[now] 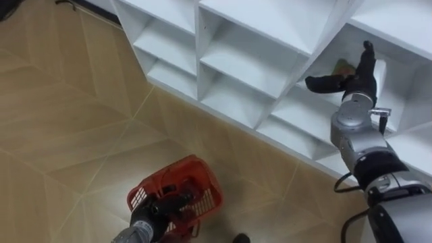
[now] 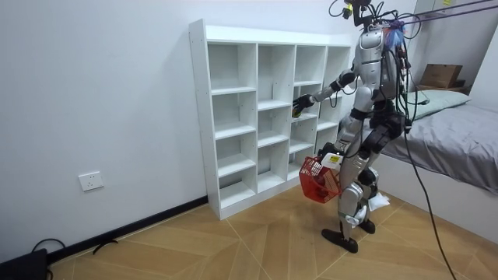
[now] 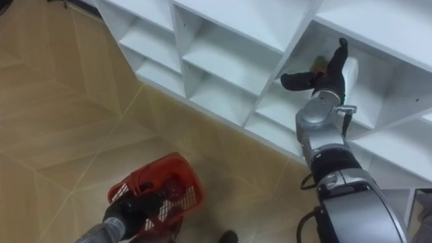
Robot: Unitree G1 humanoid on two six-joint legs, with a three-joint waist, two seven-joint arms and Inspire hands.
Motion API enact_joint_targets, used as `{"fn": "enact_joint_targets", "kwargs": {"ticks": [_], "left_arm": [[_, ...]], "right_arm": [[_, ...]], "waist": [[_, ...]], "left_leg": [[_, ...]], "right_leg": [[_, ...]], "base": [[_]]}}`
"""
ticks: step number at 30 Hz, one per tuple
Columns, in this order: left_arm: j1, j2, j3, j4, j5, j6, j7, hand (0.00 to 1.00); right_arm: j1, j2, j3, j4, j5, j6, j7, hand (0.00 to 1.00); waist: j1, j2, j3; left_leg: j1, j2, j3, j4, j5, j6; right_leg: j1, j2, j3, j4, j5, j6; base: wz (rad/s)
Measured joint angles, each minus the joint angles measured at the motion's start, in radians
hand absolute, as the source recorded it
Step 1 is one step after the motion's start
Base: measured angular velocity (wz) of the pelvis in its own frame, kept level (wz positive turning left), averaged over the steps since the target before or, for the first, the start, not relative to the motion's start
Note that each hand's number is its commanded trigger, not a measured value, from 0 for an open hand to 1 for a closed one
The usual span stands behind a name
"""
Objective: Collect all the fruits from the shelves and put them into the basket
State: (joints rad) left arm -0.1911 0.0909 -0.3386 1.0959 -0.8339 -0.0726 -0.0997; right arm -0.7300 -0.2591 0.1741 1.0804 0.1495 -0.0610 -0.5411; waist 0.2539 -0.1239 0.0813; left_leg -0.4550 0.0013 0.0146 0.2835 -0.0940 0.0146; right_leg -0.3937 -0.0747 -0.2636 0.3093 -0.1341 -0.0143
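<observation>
Yellowish small fruit (image 1: 344, 65), likely light and soft, is best cupped gently by the open right hand (image 1: 358, 79); red plastic basket (image 1: 179, 165) is gripped by left hand (image 1: 156, 209).

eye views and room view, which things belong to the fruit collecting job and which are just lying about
Job: white cubby shelf unit; small yellowish fruit in a cubby, by the open right hand; red plastic mesh basket, held in the left hand.
Lying about: grey bed; brown cardboard box behind it; white wall socket.
</observation>
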Motion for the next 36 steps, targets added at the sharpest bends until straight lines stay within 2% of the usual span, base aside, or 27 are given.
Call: {"fn": "enact_joint_targets", "kwargs": {"ticks": [4, 7, 14, 27, 36], "left_arm": [[-0.004, -0.002, -0.001, -0.009, 0.000, 0.002, 0.001, 1.00], [-0.005, -0.002, -0.001, -0.008, -0.005, 0.001, 0.003, 1.00], [-0.008, -0.002, -0.003, -0.009, -0.039, -0.001, 0.003, 1.00], [-0.014, 0.006, 0.000, -0.016, -0.062, 0.000, 0.003, 1.00], [-0.014, 0.017, -0.012, -0.016, -0.099, -0.002, 0.009, 1.00]], "right_arm": [[-0.001, 0.000, 0.000, 0.022, 0.001, 0.031, 0.000, 0.00], [-0.003, -0.002, 0.000, 0.050, 0.001, 0.031, -0.001, 0.00], [-0.007, -0.010, -0.002, 0.054, 0.000, 0.032, -0.004, 0.00], [-0.034, -0.046, -0.002, 0.095, 0.003, 0.033, -0.006, 0.00], [-0.048, -0.060, -0.003, 0.096, 0.075, 0.032, -0.048, 0.00]], "waist": [[-0.001, -0.001, 0.0011], [-0.002, -0.003, 0.0025], [-0.006, -0.011, 0.0133], [-0.008, -0.013, 0.0139], [-0.031, -0.013, 0.0140]], "left_leg": [[-0.026, 0.001, -0.005, 0.009, 0.001, 0.000], [-0.026, 0.001, -0.003, 0.009, 0.001, 0.001], [-0.032, -0.005, -0.004, 0.008, 0.002, 0.003], [-0.057, -0.007, -0.010, 0.009, 0.004, 0.007], [-0.055, 0.002, 0.001, 0.017, 0.004, 0.007]], "right_leg": [[-0.020, -0.002, -0.008, 0.002, 0.000, 0.000], [-0.021, -0.005, -0.009, 0.004, 0.000, 0.000], [-0.028, -0.008, -0.010, 0.005, 0.000, 0.000], [-0.052, -0.012, -0.013, 0.008, 0.000, 0.001], [-0.054, -0.010, -0.001, 0.017, 0.000, 0.000]], "base": [[0.03], [0.00], [0.00], [0.00], [-0.03]]}}
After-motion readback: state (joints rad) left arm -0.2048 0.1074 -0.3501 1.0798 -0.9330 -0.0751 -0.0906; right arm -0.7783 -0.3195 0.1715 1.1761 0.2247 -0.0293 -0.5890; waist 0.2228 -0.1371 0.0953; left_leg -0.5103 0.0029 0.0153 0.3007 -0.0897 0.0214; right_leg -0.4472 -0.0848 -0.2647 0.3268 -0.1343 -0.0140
